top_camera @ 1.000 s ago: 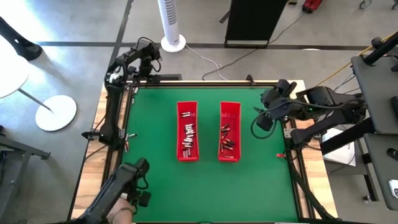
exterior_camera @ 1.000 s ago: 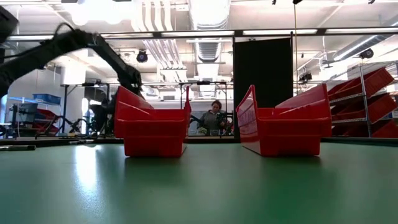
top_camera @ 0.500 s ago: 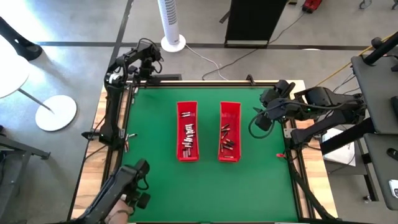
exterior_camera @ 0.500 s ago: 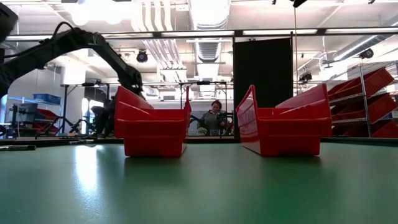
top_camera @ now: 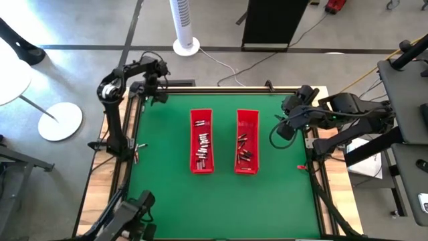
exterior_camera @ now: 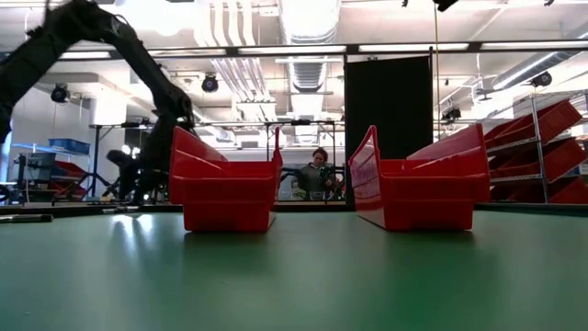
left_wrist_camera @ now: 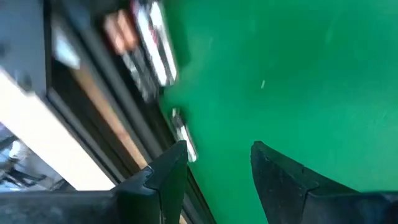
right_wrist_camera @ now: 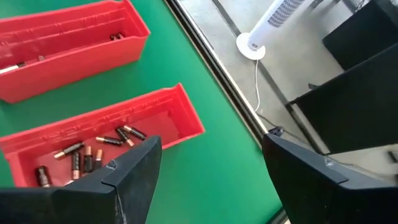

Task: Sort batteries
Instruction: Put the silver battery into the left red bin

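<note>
most of the batteries in view already lie inside the two red trays in the middle of the green bench point(top_camera: 167, 181): the silvery-grey batteries point(top_camera: 202, 148) are strung along the left tray point(top_camera: 201, 115), and the dark batteries with reddish ends point(top_camera: 244, 152) sit clustered in the right tray point(top_camera: 247, 116). a few loose batteries still lie along the left edge of the bench, so the sorting looks nearly finished, though a stray cell among the wrong kind would be too small to make out. the left gripper point(top_camera: 156, 86) hangs over the far left corner of the bench, its fingers spread and holding nothing. the right gripper point(top_camera: 282, 130) hovers at the right edge, near the right tray, its fingers spread wide and holding nothing as well.
</note>
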